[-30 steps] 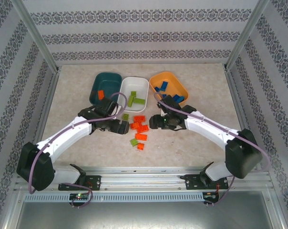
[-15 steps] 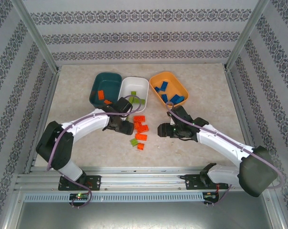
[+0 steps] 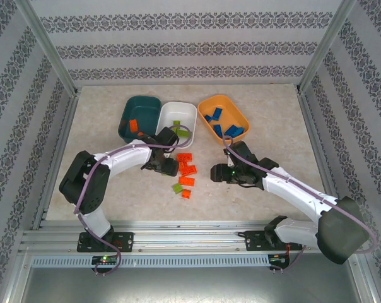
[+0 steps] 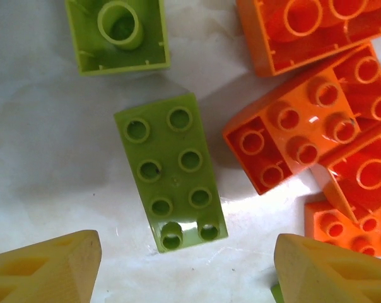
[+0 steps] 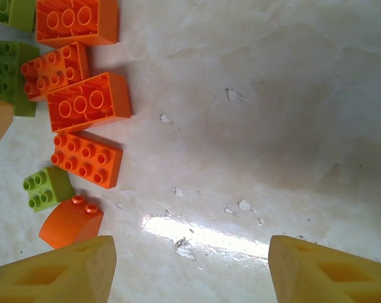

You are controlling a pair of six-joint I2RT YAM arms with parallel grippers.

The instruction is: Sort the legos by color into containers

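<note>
Three trays line the far tabletop (image 3: 272,126): the teal tray (image 3: 128,113) holds an orange brick, the white tray (image 3: 188,112) green ones, the orange tray (image 3: 236,108) blue ones. The left pincer (image 4: 184,265) hangs open over a green brick (image 4: 170,170) lying studs up, its long axis pointing between the fingertips, slightly slanted, beside the loose orange bricks (image 3: 186,169). The right pincer (image 5: 190,271), also open, hovers over bare tabletop.
</note>
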